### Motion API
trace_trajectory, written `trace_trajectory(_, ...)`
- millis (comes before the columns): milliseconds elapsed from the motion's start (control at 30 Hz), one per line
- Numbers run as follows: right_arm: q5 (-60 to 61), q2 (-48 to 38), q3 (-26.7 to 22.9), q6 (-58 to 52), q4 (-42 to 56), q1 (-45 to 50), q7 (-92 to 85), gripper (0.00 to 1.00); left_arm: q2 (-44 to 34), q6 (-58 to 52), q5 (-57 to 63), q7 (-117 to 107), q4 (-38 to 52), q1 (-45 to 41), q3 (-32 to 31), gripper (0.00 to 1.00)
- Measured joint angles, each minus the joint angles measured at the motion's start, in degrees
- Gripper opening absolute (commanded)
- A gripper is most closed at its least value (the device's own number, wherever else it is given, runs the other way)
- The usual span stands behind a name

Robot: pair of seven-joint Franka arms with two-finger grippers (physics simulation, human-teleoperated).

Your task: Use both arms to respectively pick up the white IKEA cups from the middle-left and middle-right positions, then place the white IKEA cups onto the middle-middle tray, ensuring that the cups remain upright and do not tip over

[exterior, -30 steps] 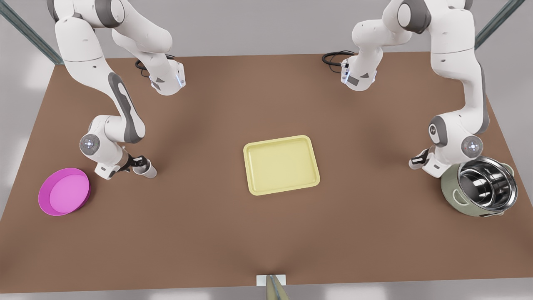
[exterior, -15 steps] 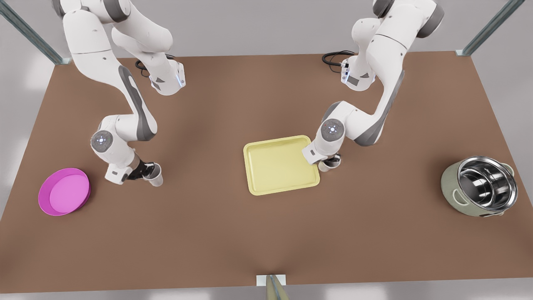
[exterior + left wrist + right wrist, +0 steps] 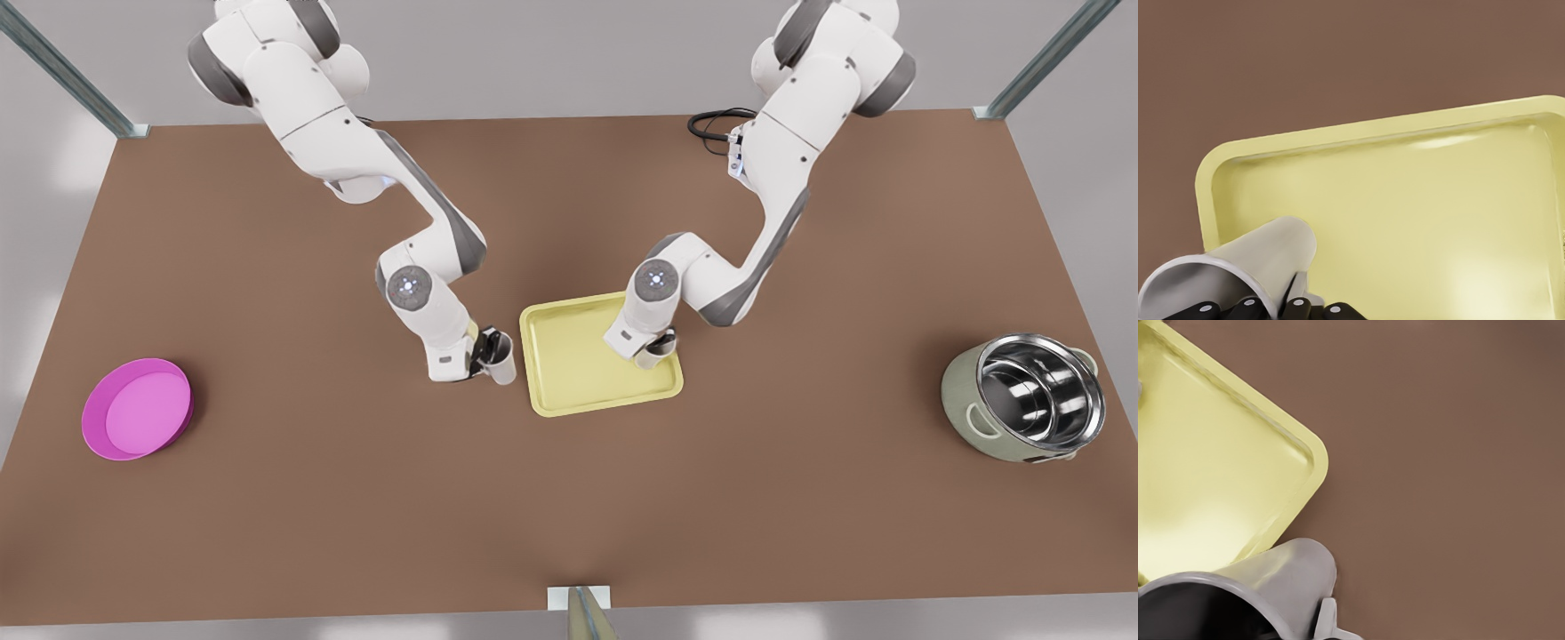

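**Two cups carried in to the tray**

Brown tabletop [image 3: 569,498] stretched wide and bare at its near edge, with a magenta bowl [image 3: 136,408] toward the front view's left and a steel-lined green pot [image 3: 1024,396] toward its right, both well apart from the work. Farther in, the pale yellow tray [image 3: 587,373] lay at the middle. The left pincer [image 3: 487,351] was clamped on a white cup [image 3: 502,359] just beside the tray's rim on the front view's left, not yet over it; the left wrist view showed that cup [image 3: 1245,270] held at its rim, the tray [image 3: 1405,220] ahead. The right pincer [image 3: 656,345] was clamped on the other cup [image 3: 652,356] over the tray's corner on the front view's right, and the right wrist view showed this cup [image 3: 1265,587] close by that corner [image 3: 1308,463].

Both cups were gripped by the rim, so a fast stop could swing one. The left cup's base might catch the raised rim if carried across too low. Releasing either while half on the rim would probably tip it.
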Motion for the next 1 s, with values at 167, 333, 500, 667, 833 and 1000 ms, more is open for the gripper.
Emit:
trace_trajectory(167, 1.03, 3.82, 0.02, -1.02, 5.07, 4.32, 2.01, 0.21, 0.5, 1.52, 0.55, -4.99, -0.09, -0.47, 0.0, 0.51)
trace_trajectory(333, 1.23, 7.18, 0.05, -1.69, 6.73, 7.31, 4.43, 0.21, 0.32, 2.16, 0.79, -8.8, -0.2, -0.16, 0.0, 0.77)
trace_trajectory(500, 1.2, 9.35, 0.09, -1.94, 7.32, 8.06, 6.35, 0.21, -1.42, 1.45, 0.6, -11.63, -0.22, 0.34, -0.68, 1.0)
trace_trajectory(667, 1.18, 11.71, 0.1, -2.05, 9.25, 8.39, 7.73, 0.25, -4.66, -4.85, 0.3, -14.11, 3.7, 8.77, -11.04, 1.0)
trace_trajectory(833, 0.1, 12.05, 0.08, -2.09, 9.52, 8.45, 9.85, 1.0, -5.33, -32.81, 0.6, -8.5, 31.77, 28.02, -15.9, 1.0)
trace_trajectory(1000, -1.05, 11.92, 0.08, -2.3, 9.82, 8.51, 12.92, 1.0, -12.65, -48.56, -2.03, 3.75, 34.2, 17.83, 9.55, 1.0)
